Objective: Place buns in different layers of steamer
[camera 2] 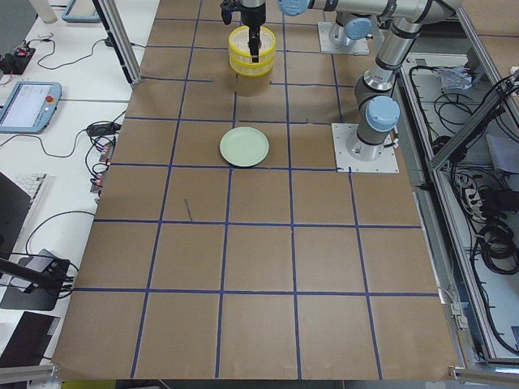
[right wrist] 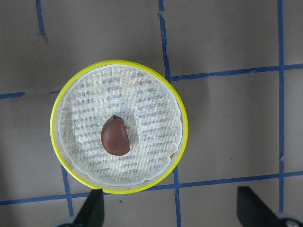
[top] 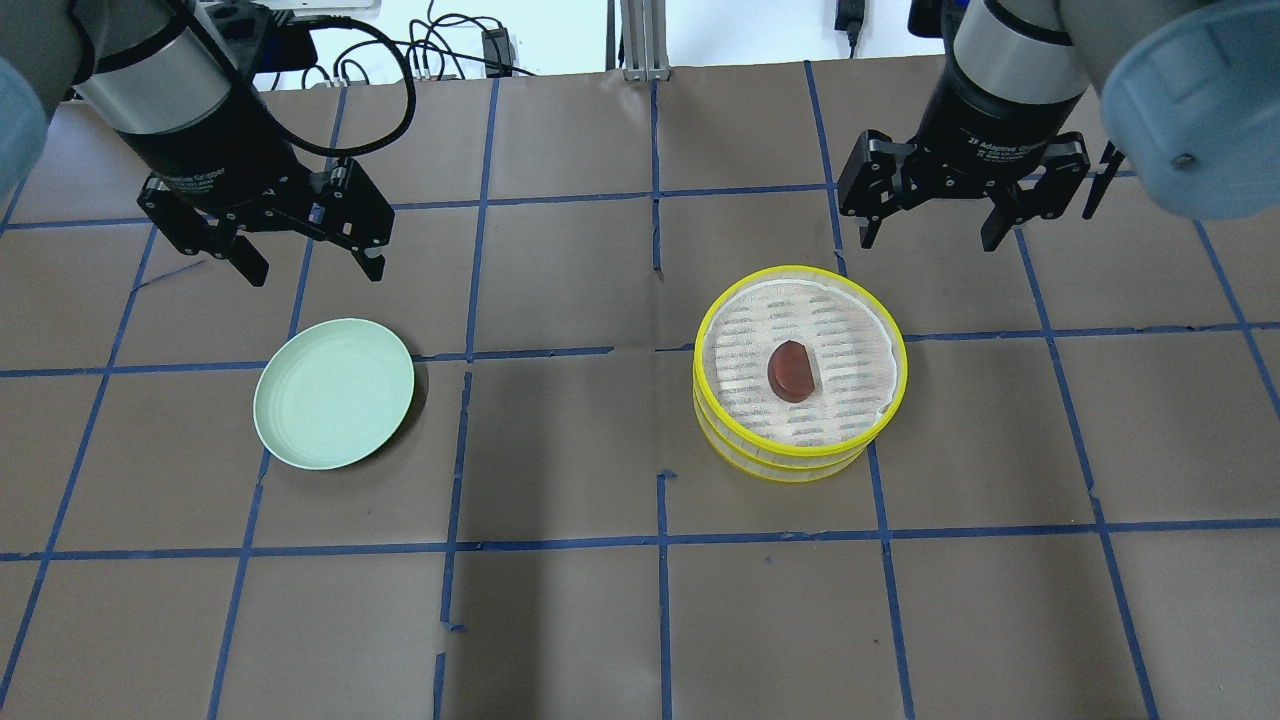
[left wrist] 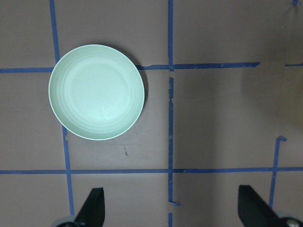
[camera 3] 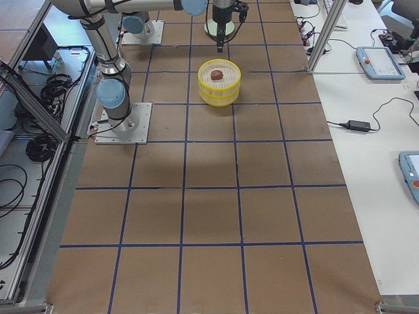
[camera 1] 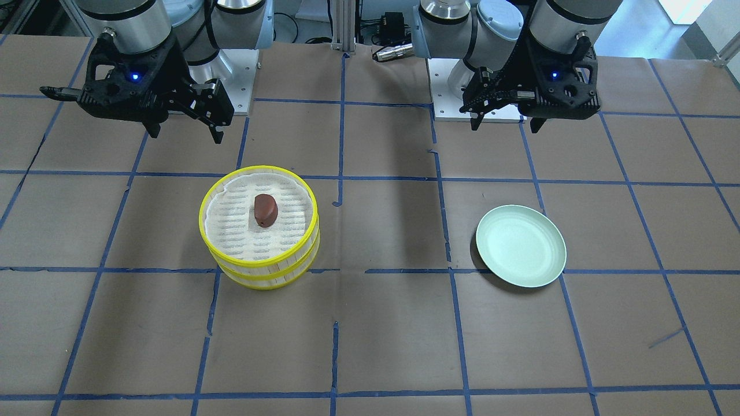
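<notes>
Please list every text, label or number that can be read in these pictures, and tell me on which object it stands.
"2F Adaptive Gr", cut off at the edge: white print on the black collar of the right gripper, overhead view.
A smaller line under it: too blurred to read.
Faint print on the collar of the left gripper: too blurred to read.
Steamer, brown bun, green plate: no text.

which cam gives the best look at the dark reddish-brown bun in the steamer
The right wrist-mounted view: the dark reddish-brown oblong bun looks largest there, seen straight down in the yellow-rimmed wooden steamer tray. Overhead and front-facing views show it smaller; exterior right, a speck; exterior left and left wrist not at all.
</notes>
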